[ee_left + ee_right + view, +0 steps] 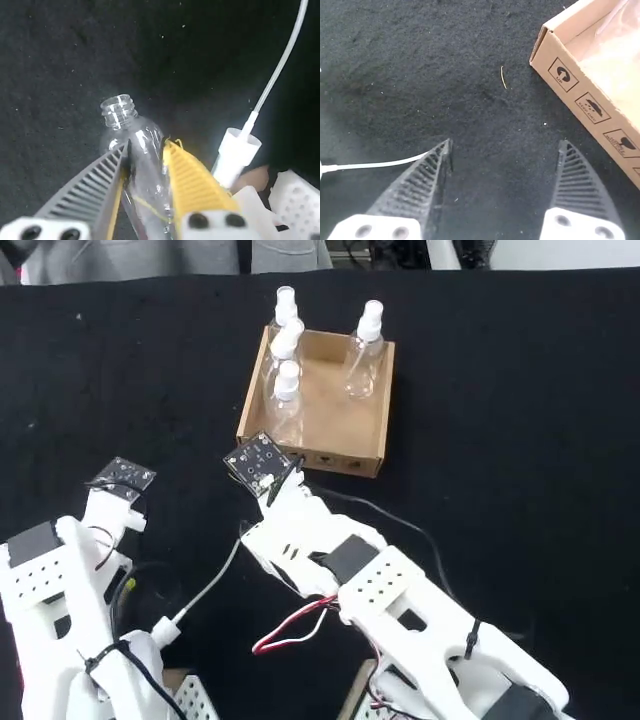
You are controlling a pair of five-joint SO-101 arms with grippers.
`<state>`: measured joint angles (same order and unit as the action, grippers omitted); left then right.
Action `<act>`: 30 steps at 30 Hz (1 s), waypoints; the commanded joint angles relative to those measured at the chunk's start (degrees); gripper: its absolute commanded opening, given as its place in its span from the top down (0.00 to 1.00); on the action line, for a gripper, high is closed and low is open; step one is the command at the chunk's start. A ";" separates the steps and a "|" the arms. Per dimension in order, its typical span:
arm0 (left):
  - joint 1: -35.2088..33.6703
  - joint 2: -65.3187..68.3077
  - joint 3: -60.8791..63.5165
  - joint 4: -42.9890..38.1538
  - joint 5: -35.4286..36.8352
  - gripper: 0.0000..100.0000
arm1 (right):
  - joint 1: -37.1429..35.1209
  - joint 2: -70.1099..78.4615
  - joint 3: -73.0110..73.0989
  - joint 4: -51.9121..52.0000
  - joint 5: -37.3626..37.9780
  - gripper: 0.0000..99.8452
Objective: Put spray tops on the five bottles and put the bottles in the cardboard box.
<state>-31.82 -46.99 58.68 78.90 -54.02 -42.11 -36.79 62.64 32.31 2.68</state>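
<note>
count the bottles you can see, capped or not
5. Four capped bottles stand in the cardboard box: far-left bottle, middle-left bottle, near-left bottle, far-right bottle. The uncapped bottle is under the left hand.

Five bottles [286,302] [288,340] [286,405] [363,365] [137,145], one top [235,155], one box [385,410]

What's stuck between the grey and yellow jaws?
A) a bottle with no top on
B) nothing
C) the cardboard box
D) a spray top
B: the left gripper has its jaws opening over a clear bottle whose neck is open, while the spray top sits off to the side, not on it.
</note>
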 commanded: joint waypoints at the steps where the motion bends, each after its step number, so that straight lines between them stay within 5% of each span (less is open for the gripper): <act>1: -1.89 0.09 -2.86 2.11 -2.02 0.77 | -0.79 -0.84 -4.00 -0.18 0.53 0.71; 12: -7.60 -0.26 -5.58 2.81 -0.70 0.76 | -0.79 -0.84 -4.09 -0.18 0.53 0.71; 18: -14.29 -0.18 -13.67 4.84 6.24 0.65 | -0.79 -0.84 -4.09 -0.18 0.53 0.71; 30: -20.88 -0.18 -13.14 13.27 -0.88 0.65 | 1.58 -0.84 -3.82 -1.76 0.53 0.71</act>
<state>-51.08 -46.90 47.16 92.18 -54.02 -42.11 -36.79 62.64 32.31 2.68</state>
